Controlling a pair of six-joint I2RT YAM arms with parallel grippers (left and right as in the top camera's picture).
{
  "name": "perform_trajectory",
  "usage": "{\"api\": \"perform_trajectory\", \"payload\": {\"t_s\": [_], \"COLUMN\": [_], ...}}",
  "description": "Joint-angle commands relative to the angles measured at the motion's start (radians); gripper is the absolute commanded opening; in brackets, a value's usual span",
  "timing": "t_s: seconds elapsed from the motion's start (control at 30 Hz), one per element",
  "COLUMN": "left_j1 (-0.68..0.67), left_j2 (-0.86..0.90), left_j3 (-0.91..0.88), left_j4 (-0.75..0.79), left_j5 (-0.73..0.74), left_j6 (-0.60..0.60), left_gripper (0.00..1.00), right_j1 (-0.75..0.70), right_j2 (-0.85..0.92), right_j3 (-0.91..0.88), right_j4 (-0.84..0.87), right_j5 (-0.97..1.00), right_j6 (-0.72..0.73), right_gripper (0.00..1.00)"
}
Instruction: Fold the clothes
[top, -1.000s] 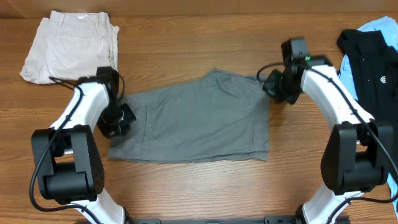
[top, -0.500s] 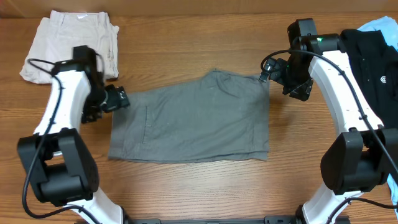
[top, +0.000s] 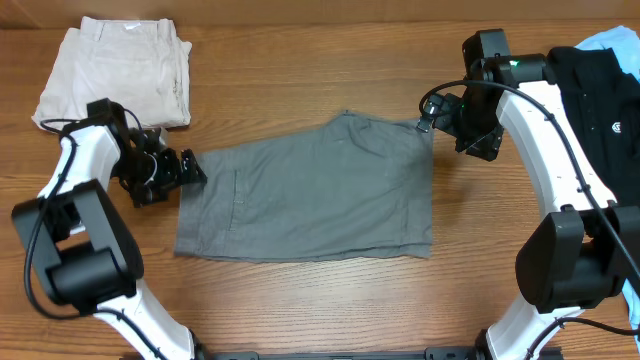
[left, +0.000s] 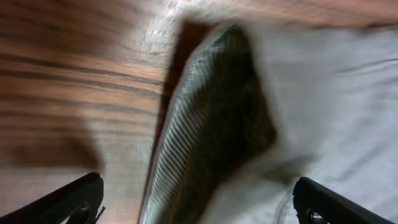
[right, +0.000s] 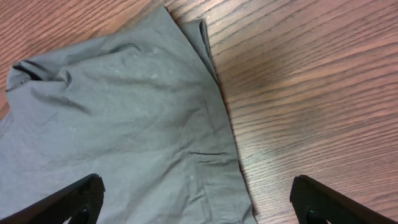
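Your grey shorts (top: 310, 190) lay flat mid-table. Your left gripper (top: 190, 168) stood spread at their 9 o'clock edge, over a raised hem; closing there could catch only one layer and drag the cloth askew. Your right gripper (top: 428, 115), likewise spread and empty, hung at the 2 o'clock corner, half over bare wood, and might have pinched nothing

The gray shorts (left: 323, 87) are blurred in the left wrist view; the black garment (top: 600, 70) is cropped overhead
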Motion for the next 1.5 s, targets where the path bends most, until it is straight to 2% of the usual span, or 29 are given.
{"api": "perform_trajectory", "payload": {"t_s": [0.0, 0.13, 0.43, 0.57, 0.6, 0.7, 0.77, 0.8, 0.83, 1.0, 1.17, 1.3, 1.47], "left_j1": [0.002, -0.002, -0.069, -0.103, -0.116, -0.127, -0.129, -0.126, -0.122, -0.102, -0.085, -0.09, -0.106], "left_j2": [0.105, 0.156, 0.201, 0.201, 0.201, 0.201, 0.201, 0.201, 0.201, 0.201, 0.201, 0.2, 0.195], "left_j3": [-0.011, -0.011, -0.019, -0.019, -0.019, -0.019, -0.018, -0.018, -0.018, 0.029, 0.184, 0.399, 0.649], "left_j4": [0.003, 0.006, -0.014, -0.018, -0.018, -0.018, -0.017, -0.015, -0.013, -0.039, -0.163, -0.345, -0.54], "left_j5": [-0.011, -0.007, 0.008, 0.011, 0.01, 0.01, 0.01, 0.007, -0.001, -0.059, -0.102, -0.201, -0.21], "left_j6": [0.031, 0.031, 0.068, 0.072, 0.072, 0.071, 0.067, 0.067, 0.066, -0.002, -0.061, -0.15, -0.158], "left_gripper": [1.0, 0.99, 0.77, 0.73, 0.62, 0.38, 0.27, 0.18, 0.06, 0.04, 0.04, 0.04, 0.04], "right_j1": [-0.004, -0.004, -0.004, -0.004, -0.004, -0.004, -0.004, -0.004, -0.004, -0.004, -0.003, -0.002, 0.013], "right_j2": [-0.002, -0.002, -0.002, -0.002, -0.002, -0.002, -0.002, -0.002, -0.002, -0.002, -0.002, -0.002, -0.002], "right_j3": [0.024, 0.024, 0.024, 0.024, 0.024, 0.024, 0.023, 0.023, 0.023, 0.023, 0.023, 0.021, -0.066], "right_j4": [0.005, 0.008, 0.015, 0.014, 0.013, 0.011, 0.011, 0.011, 0.011, 0.003, -0.024, -0.053, -0.006], "right_j5": [0.014, 0.014, 0.014, 0.014, 0.014, 0.014, 0.014, 0.014, 0.014, 0.014, 0.016, 0.013, -0.026], "right_j6": [-0.006, -0.006, -0.006, -0.006, -0.006, -0.006, -0.006, -0.006, -0.006, -0.006, -0.006, -0.006, -0.006], "right_gripper": [1.0, 1.0, 1.0, 1.0, 1.0, 1.0, 1.0, 1.0, 1.0, 1.0, 1.0, 1.0, 0.96]}}
